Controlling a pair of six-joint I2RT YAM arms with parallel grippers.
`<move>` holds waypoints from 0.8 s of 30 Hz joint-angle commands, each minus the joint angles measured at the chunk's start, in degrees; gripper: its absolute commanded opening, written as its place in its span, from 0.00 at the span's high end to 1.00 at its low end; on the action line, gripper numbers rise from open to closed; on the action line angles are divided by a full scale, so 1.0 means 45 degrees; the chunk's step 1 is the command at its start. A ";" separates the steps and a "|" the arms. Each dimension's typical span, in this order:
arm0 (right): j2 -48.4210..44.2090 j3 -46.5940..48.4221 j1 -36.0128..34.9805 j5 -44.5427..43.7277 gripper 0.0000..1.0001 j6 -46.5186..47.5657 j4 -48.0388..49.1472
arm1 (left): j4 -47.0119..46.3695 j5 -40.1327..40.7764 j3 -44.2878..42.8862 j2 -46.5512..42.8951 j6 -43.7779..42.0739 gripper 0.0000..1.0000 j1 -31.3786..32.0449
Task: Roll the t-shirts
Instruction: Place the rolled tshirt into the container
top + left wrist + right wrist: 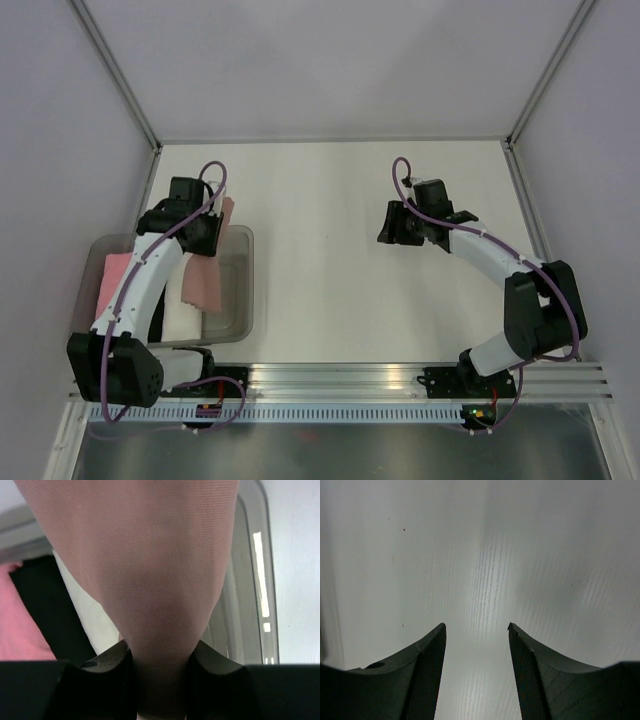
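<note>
Left jaws pinch the shirt (150, 580) above the bin (247, 300) at nine o'clock; right jaws stand wide over the desk (320, 200).

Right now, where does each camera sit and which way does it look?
Top external: above and behind the robot, looking down at the table; left arm and right arm show.
Left wrist: on the left arm, facing along its jaws, shut on the salmon t-shirt over the bin.
Right wrist: on the right arm, facing the table between its open jaws.
Shared: top and left wrist both show t-shirt and bin.
</note>
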State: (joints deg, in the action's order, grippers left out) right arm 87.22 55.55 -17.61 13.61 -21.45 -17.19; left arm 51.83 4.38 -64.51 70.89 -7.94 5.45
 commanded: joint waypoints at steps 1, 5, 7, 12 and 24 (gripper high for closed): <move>-0.0534 -0.0254 0.0065 0.0004 0.40 -0.0116 0.0129 | 0.0101 0.0102 0.0662 -0.0305 0.1256 0.98 -0.0389; -0.0807 -0.0254 0.0065 -0.0171 0.40 0.0021 -0.0066 | 0.0005 0.0451 0.1229 -0.0325 0.1355 0.98 -0.0976; -0.0867 -0.0274 0.0065 -0.0211 0.40 0.0021 -0.0067 | 0.0004 0.0530 0.1211 -0.0071 0.1492 0.98 -0.1191; -0.0886 -0.0294 0.0065 -0.0211 0.40 0.0041 -0.0223 | 0.0219 0.0899 0.1055 -0.0265 0.1590 0.98 -0.2110; -0.0476 0.0331 0.0065 -0.0230 0.40 0.0157 -0.0379 | -0.0697 -0.0467 0.1796 0.1218 0.1512 0.98 -0.2169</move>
State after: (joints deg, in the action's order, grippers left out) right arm 85.01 54.74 -17.61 13.17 -21.32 -18.22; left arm 51.42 4.16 -57.32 76.42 -3.20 -4.47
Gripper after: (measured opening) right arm 0.597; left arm 0.381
